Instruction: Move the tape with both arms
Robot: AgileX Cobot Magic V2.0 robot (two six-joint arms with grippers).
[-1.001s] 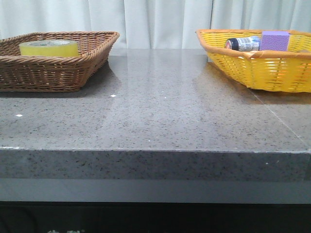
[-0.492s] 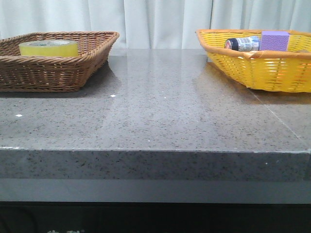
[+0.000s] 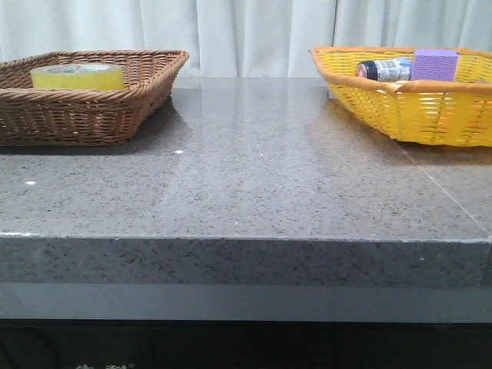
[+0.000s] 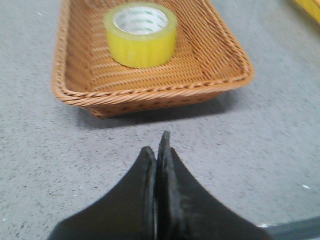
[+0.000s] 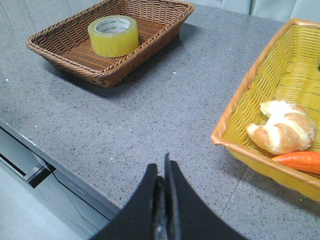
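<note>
The yellow tape roll (image 3: 77,76) lies flat in the brown wicker basket (image 3: 150,88) at the back left of the table. It also shows in the left wrist view (image 4: 141,35) and the right wrist view (image 5: 113,36). My left gripper (image 4: 157,145) is shut and empty, above the table in front of the brown basket (image 4: 150,92). My right gripper (image 5: 162,170) is shut and empty, above the table's front part, beside the yellow basket (image 5: 240,145). Neither gripper shows in the front view.
The yellow basket (image 3: 384,108) at the back right holds a dark-capped bottle (image 3: 383,69) and a purple block (image 3: 435,64). The right wrist view shows a croissant (image 5: 282,127) and a carrot (image 5: 300,161) in it. The table's front edge (image 3: 246,240) is near.
</note>
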